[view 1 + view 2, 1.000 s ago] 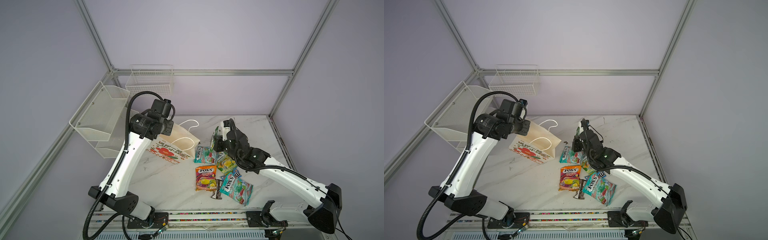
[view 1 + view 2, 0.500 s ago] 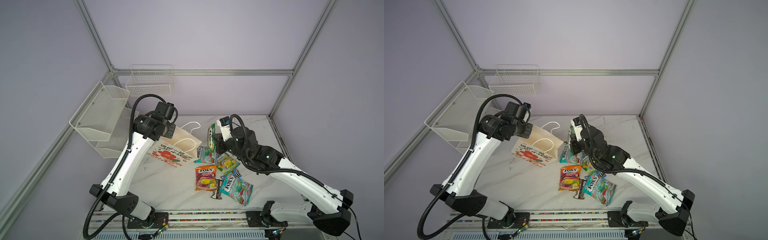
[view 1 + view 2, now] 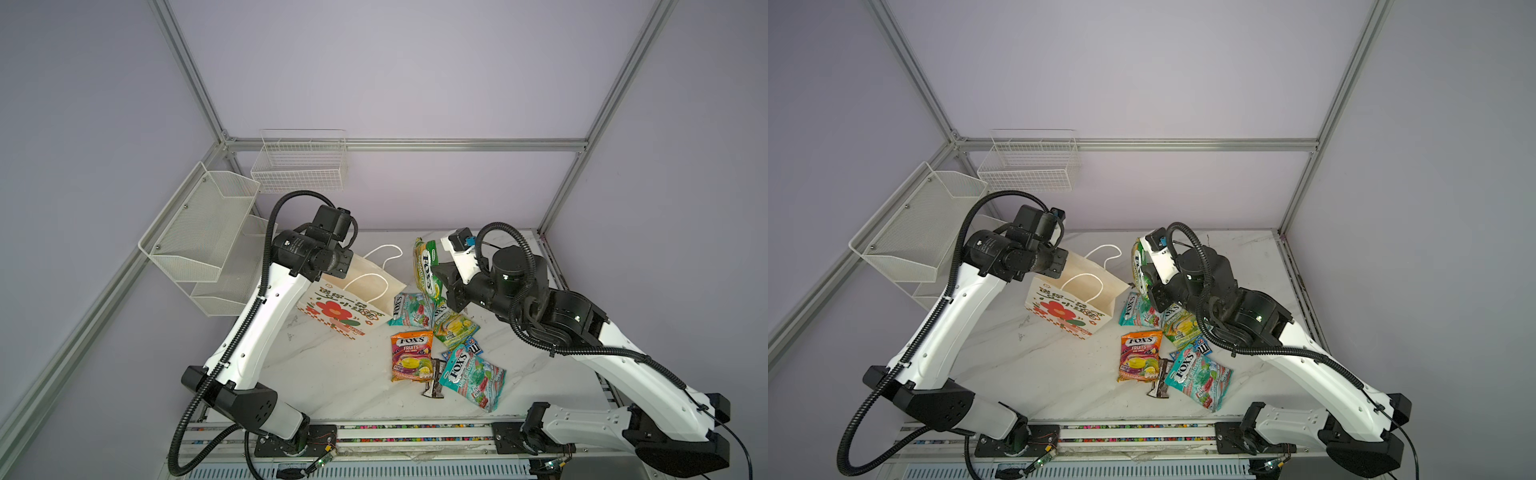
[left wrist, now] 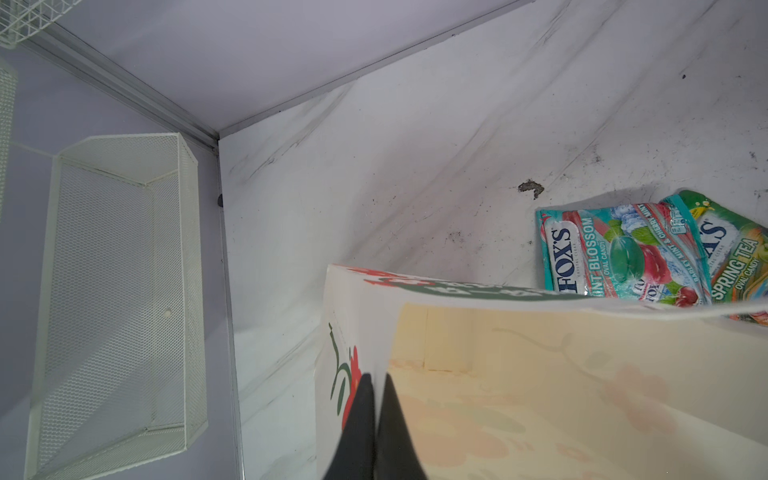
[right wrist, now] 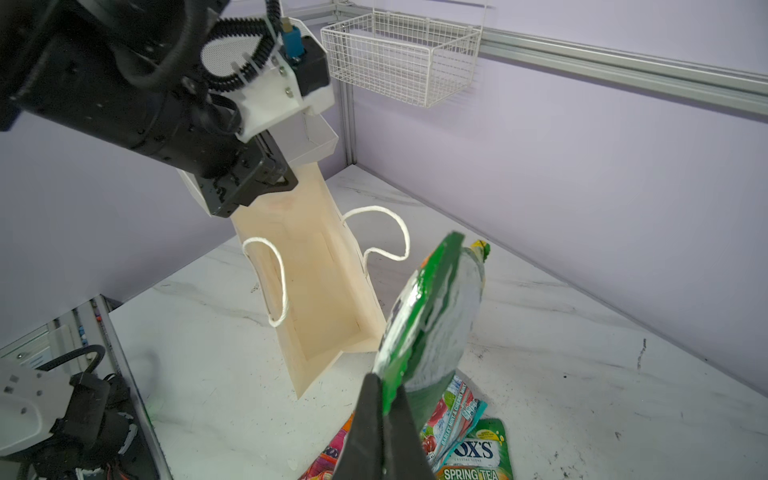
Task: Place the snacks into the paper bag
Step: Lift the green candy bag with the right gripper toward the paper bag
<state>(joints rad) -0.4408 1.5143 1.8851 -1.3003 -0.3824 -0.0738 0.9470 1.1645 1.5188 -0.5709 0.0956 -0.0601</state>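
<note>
My left gripper (image 4: pixel 375 380) pinches the rim of the tilted paper bag (image 3: pixel 338 309) — my raised right gripper (image 5: pixel 384 388) clamps a green FOX'S packet (image 5: pixel 432 320) beside its mouth.

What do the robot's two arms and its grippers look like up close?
Both the left arm and the right arm have smooth white shells with black joints and black bases. A ribbed black cable hose loops along each. Near each wrist sits a white bracket with a blue plug. The left gripper and right gripper end in slim, black, tapered fingers.
</note>
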